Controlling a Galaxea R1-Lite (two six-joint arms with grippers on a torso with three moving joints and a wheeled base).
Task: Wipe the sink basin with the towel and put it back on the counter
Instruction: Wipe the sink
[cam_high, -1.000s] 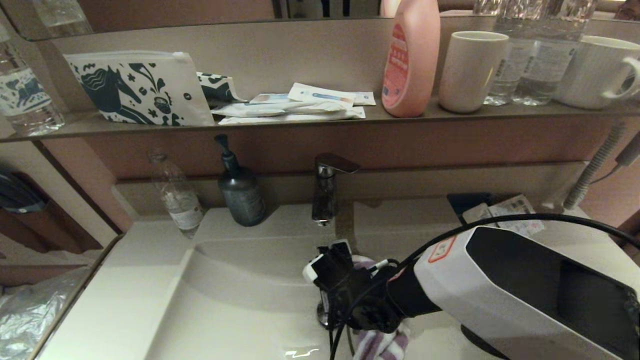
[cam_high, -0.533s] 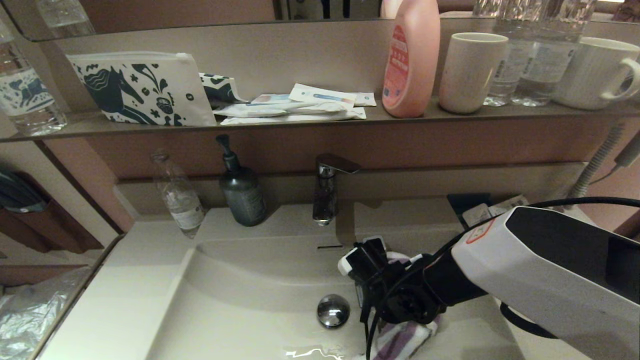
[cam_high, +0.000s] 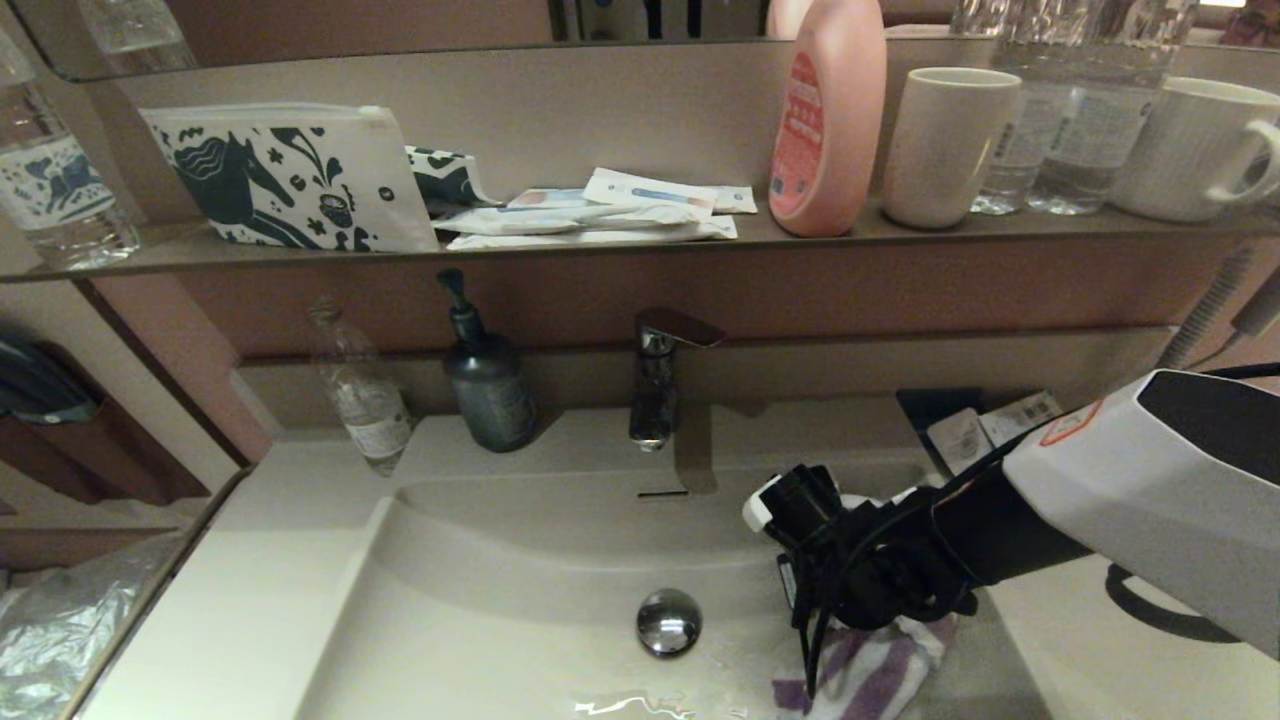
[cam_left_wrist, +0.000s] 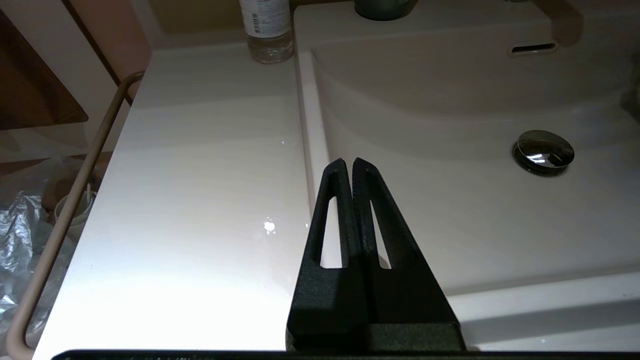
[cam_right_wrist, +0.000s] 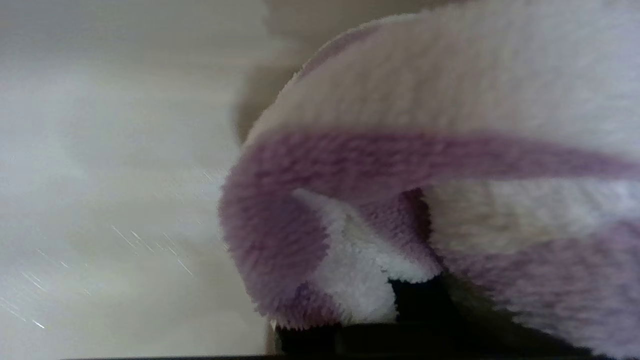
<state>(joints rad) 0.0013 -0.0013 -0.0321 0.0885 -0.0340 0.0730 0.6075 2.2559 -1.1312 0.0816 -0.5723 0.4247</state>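
The purple and white striped towel (cam_high: 872, 668) lies bunched on the floor of the sink basin (cam_high: 500, 590), right of the chrome drain plug (cam_high: 668, 621). My right gripper (cam_high: 850, 625) presses down into it, shut on the towel (cam_right_wrist: 400, 165); the cloth hides its fingers. The overflow slot (cam_high: 662, 493) shows in the curved back wall. My left gripper (cam_left_wrist: 348, 162) is shut and empty, hovering over the basin's left rim beside the counter (cam_left_wrist: 200, 175). It is out of the head view.
A faucet (cam_high: 655, 385), dark soap dispenser (cam_high: 485, 385) and clear bottle (cam_high: 360, 400) stand behind the basin. A black tray with packets (cam_high: 960, 425) sits on the right counter. The brown shelf (cam_high: 600, 245) above holds a horse-print pouch, pink bottle and cups. Water glints at the basin's front (cam_high: 620, 705).
My right arm has swept to the right across the basin floor, dragging the towel with it and uncovering the drain plug. The left gripper shows no earlier frames.
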